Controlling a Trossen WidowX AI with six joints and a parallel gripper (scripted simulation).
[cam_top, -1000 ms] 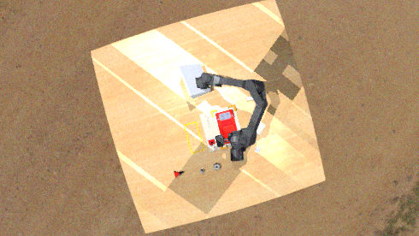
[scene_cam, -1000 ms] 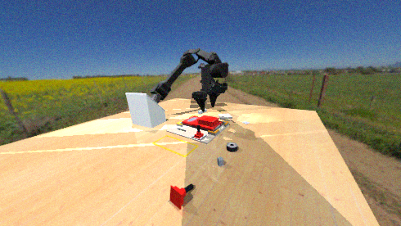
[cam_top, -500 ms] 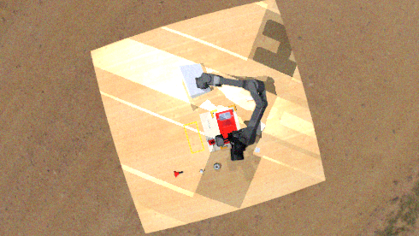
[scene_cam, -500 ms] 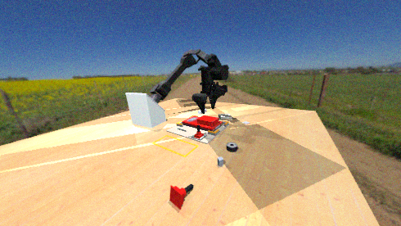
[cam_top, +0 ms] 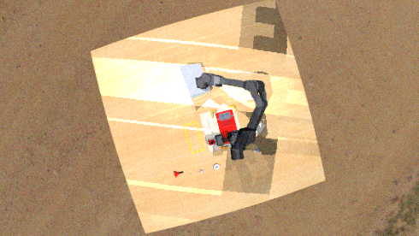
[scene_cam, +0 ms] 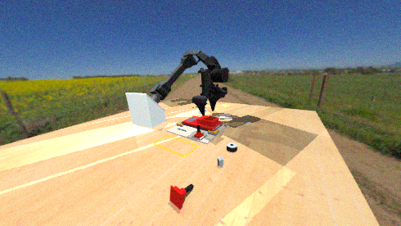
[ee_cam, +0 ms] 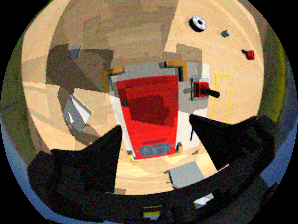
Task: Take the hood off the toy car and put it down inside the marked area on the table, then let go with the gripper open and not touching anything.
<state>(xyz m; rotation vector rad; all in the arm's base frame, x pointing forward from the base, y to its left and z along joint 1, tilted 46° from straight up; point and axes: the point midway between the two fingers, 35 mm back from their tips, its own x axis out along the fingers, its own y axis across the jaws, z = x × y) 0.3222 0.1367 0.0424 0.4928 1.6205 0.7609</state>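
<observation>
When you look down from the top, one arm (cam_top: 259,100) (scene_cam: 176,77) bends over one table (cam_top: 150,154) (scene_cam: 102,176) (ee_cam: 40,50). Its one gripper (cam_top: 227,138) (scene_cam: 208,112) (ee_cam: 156,123) is above the near end of one red toy car (cam_top: 229,123) (scene_cam: 192,121) (ee_cam: 150,87). One yellow box shape (cam_top: 194,137) (scene_cam: 176,146) (ee_cam: 222,97) is marked on the table, left of the car. Nearer, in a row, are three things: one red piece with a black stick (cam_top: 176,174) (scene_cam: 177,196) (ee_cam: 251,55), one little grey block (cam_top: 201,171) (scene_cam: 220,162) (ee_cam: 225,33) and one wheel (cam_top: 214,166) (scene_cam: 232,150) (ee_cam: 193,22).

From the side, the two fingers point down over the car, wide apart. They are let go, with nothing between them. A second red piece with a black stick (cam_top: 211,142) (scene_cam: 199,134) (ee_cam: 201,90) stands beside the car, on its near side.

In the wrist view, four yellow corners go round the car. One finger shows at left and one at right. The hood is on the car, but I cannot tell its edges from the other red parts. The yellow shape is on the right.
</observation>
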